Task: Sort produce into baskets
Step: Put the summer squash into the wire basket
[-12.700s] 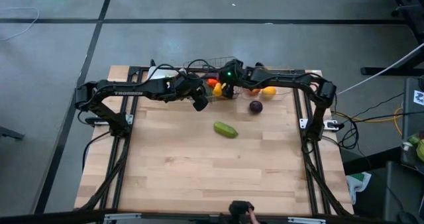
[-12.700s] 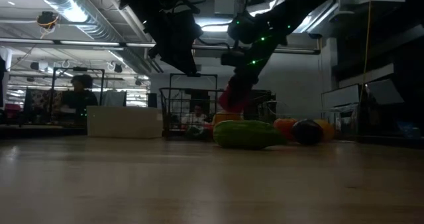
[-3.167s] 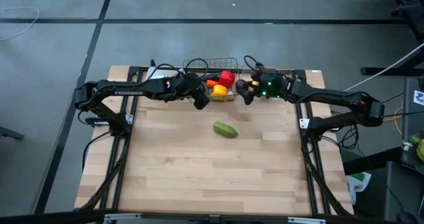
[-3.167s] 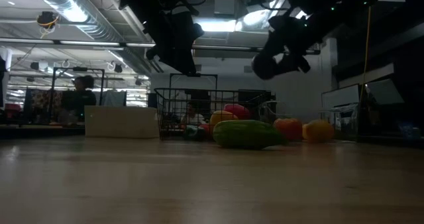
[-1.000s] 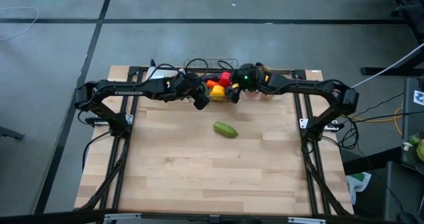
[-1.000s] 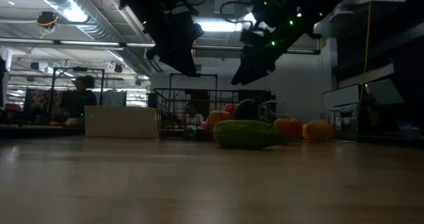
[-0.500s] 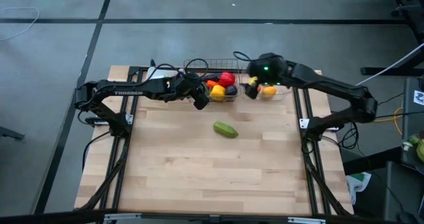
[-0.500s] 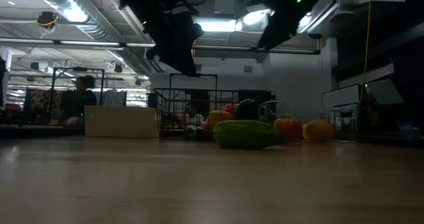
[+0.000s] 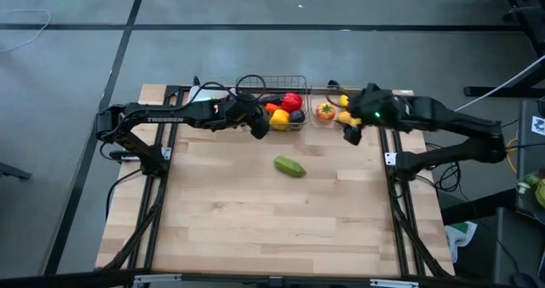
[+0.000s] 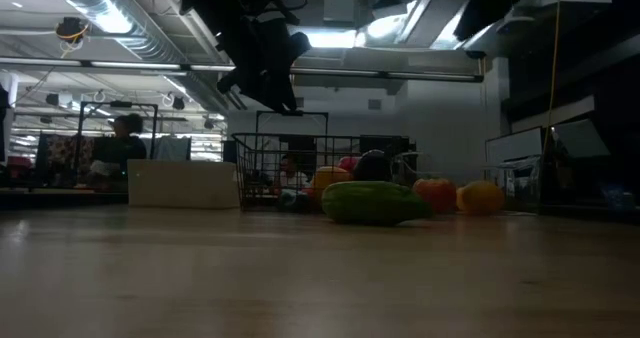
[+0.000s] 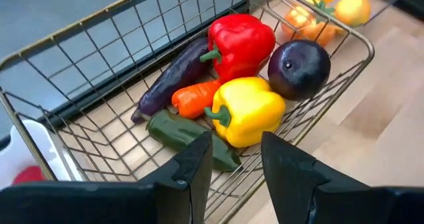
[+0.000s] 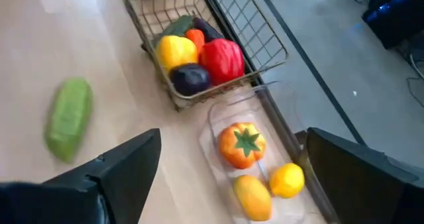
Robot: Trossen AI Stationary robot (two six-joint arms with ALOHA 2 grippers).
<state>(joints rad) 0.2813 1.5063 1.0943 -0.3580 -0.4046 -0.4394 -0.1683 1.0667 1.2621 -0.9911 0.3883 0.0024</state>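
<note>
**1 cucumber left loose while 2 baskets are filled at the far edge**

While the wire-mesh basket (image 9: 277,100) and the clear bin (image 12: 255,154) hold most of the produce along the far edge of the tabletop (image 9: 272,211), 1 green cucumber (image 9: 289,166) is left lying alone near the middle of the tabletop, well apart from every container. Vegetables appear to have been gathered in the wire-mesh basket: a red pepper (image 11: 240,42), a yellow pepper (image 11: 248,111), a purple onion (image 11: 298,68), a carrot (image 11: 195,99), a dark eggplant (image 11: 172,75) and a dark green piece (image 11: 189,136) are piled there. Rounder fruit is kept in the clear bin beside it: an orange piece with a green top (image 12: 244,143), a lemon (image 12: 287,181) and 1 more yellow-orange piece (image 12: 252,196). A white tray (image 10: 188,185) is set next to the basket, toward the far left corner.

The left gripper (image 11: 235,159) is hung just over the near rim of the basket, its fingers narrowly parted and nothing held between them; the arm is stretched along the far edge and seems to be waiting. The right gripper (image 9: 352,134) is poised above the tabletop just in front of the clear bin, jaws spread wide and empty, the arm bent in from the right edge. By the look of it, the cucumber is the likely next pick.
</note>
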